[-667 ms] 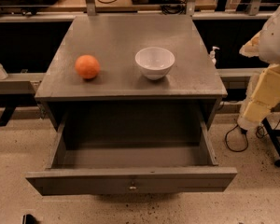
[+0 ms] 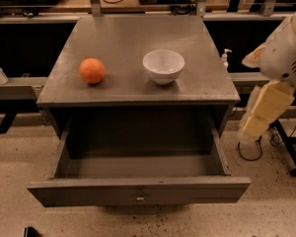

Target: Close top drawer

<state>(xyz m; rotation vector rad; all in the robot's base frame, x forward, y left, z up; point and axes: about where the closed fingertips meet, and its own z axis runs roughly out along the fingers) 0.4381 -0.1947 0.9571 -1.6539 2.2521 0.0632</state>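
The top drawer of the grey cabinet stands pulled far out toward me. Its deep box is empty, and its flat front panel has a small silver knob at centre. My arm comes in from the right edge of the camera view, white and cream coloured. My gripper hangs to the right of the cabinet, level with the drawer's right side and apart from it. It holds nothing that I can see.
An orange and a white bowl sit on the cabinet top. A small pump bottle stands on a shelf behind the cabinet at right. Cables and a stand leg lie on the speckled floor at right.
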